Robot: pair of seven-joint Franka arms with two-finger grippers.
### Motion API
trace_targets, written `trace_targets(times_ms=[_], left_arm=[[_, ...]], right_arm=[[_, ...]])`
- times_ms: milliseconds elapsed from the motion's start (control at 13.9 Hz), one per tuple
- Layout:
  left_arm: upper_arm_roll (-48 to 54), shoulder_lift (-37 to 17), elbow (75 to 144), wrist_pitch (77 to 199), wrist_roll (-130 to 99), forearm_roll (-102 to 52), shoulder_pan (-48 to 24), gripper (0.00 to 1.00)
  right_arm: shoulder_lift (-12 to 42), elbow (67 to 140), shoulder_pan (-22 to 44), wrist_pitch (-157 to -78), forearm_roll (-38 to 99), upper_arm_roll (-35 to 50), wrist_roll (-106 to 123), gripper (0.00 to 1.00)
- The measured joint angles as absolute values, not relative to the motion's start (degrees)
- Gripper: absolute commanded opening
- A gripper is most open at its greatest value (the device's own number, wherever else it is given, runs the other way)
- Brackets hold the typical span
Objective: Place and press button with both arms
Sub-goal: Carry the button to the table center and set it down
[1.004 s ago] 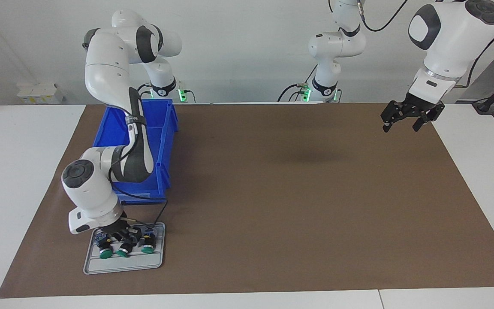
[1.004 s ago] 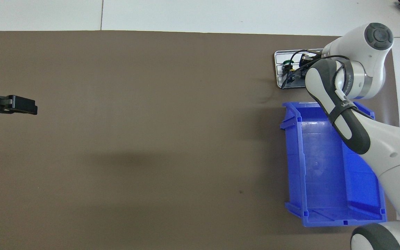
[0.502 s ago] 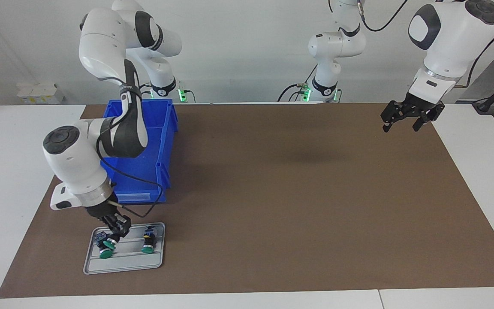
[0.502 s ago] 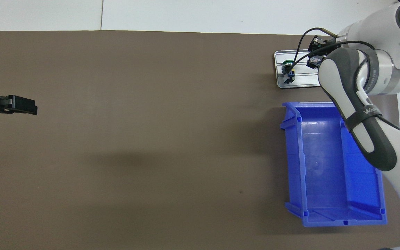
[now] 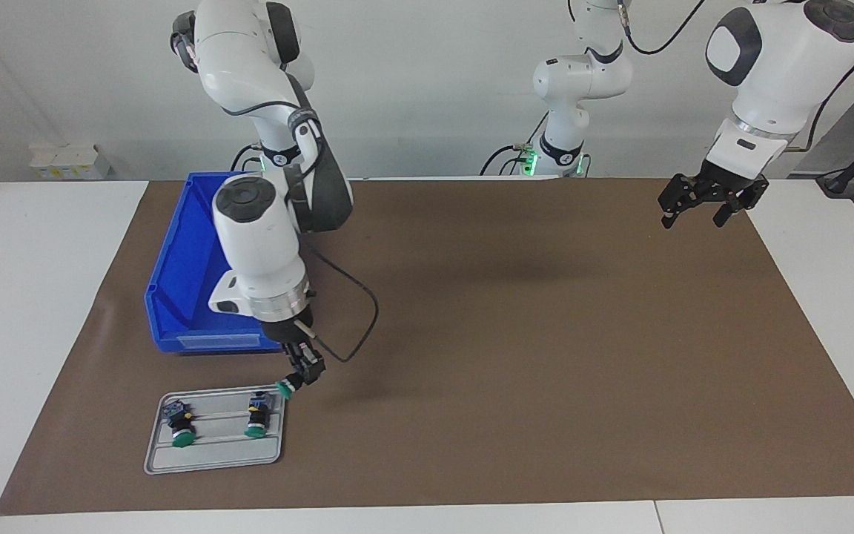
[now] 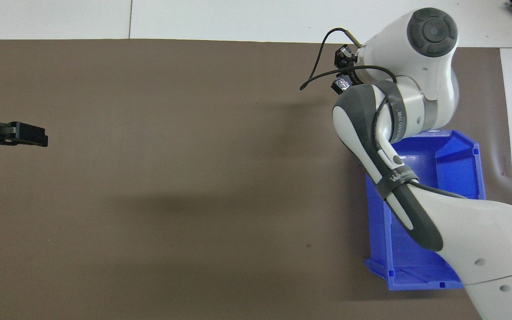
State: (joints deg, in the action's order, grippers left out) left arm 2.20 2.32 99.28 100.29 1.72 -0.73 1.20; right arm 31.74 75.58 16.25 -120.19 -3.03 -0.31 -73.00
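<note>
My right gripper (image 5: 299, 373) is shut on a button (image 5: 284, 386) with a green cap. It holds the button tilted in the air, over the mat just off the corner of the grey tray (image 5: 212, 454) that faces the left arm's end. Two more green-capped buttons (image 5: 181, 427) (image 5: 256, 418) lie on the tray. In the overhead view the right arm (image 6: 398, 106) hides the tray and the held button. My left gripper (image 5: 694, 210) waits open and empty, raised over the mat's edge at the left arm's end; it also shows in the overhead view (image 6: 25, 134).
A blue bin (image 5: 190, 282) stands on the brown mat between the tray and the right arm's base; it also shows in the overhead view (image 6: 416, 266). A black cable (image 5: 364, 311) loops from the right wrist.
My right gripper has lifted one button off the tray and swung with it toward the middle of the table. Two buttons stay on the tray. The left arm has not moved.
</note>
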Motion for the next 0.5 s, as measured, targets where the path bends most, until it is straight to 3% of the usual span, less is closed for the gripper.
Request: trace_targets(times_ms=[502], left_arm=[[2.2,2.3,99.3,100.3,1.7,-0.7,1.2,1.0]], right_arm=[[31.4,75.7,31.0,-120.0,-4.7,-0.4,-106.5,0.0]])
